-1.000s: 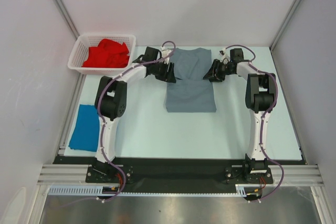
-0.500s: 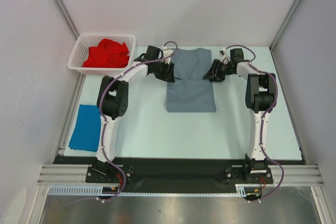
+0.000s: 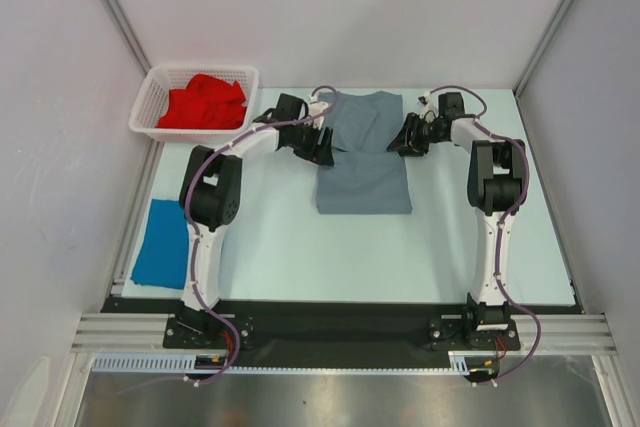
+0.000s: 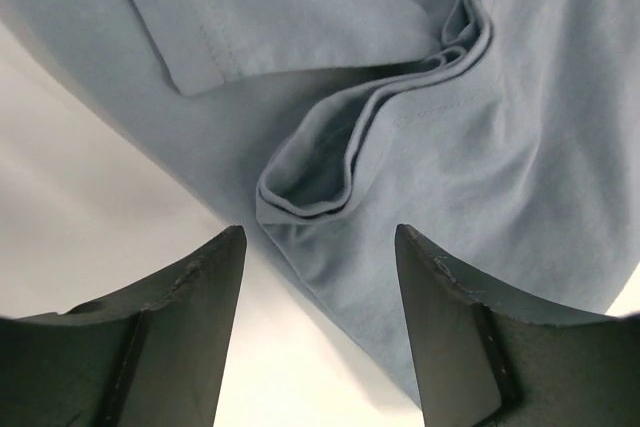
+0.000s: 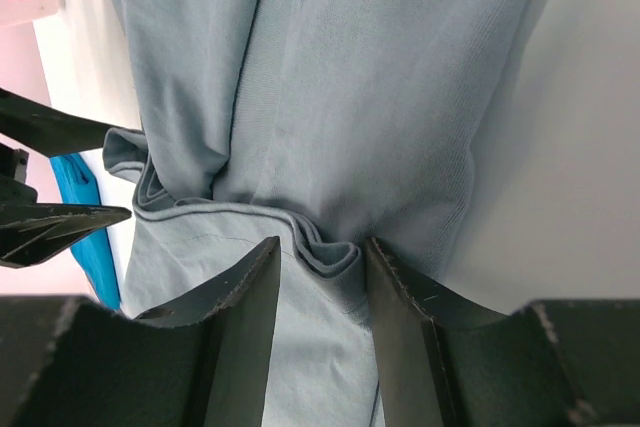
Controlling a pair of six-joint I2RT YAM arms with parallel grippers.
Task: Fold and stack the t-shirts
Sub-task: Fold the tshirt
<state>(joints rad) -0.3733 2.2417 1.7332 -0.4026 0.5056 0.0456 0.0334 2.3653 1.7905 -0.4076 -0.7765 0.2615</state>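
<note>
The slate grey t-shirt (image 3: 363, 162) lies partly folded at the middle back of the table, with a bunched crease across it. My left gripper (image 3: 320, 143) is open at the shirt's left edge. In the left wrist view (image 4: 320, 237) the cloth edge (image 4: 400, 177) lies between and ahead of the spread fingers. My right gripper (image 3: 405, 137) is at the shirt's right edge, and its jaws (image 5: 322, 247) stand narrowly apart around a loose fold of the grey shirt (image 5: 335, 257). The red t-shirt (image 3: 203, 102) lies crumpled in the basket. The blue t-shirt (image 3: 160, 242) lies folded at the table's left edge.
A white mesh basket (image 3: 150, 97) stands at the back left corner. White walls close in the left, back and right sides. The arm bases sit on the black strip (image 3: 340, 322) at the near edge.
My left gripper has shifted slightly down and left along the shirt's left edge. The right arm and the shirts have not visibly moved.
</note>
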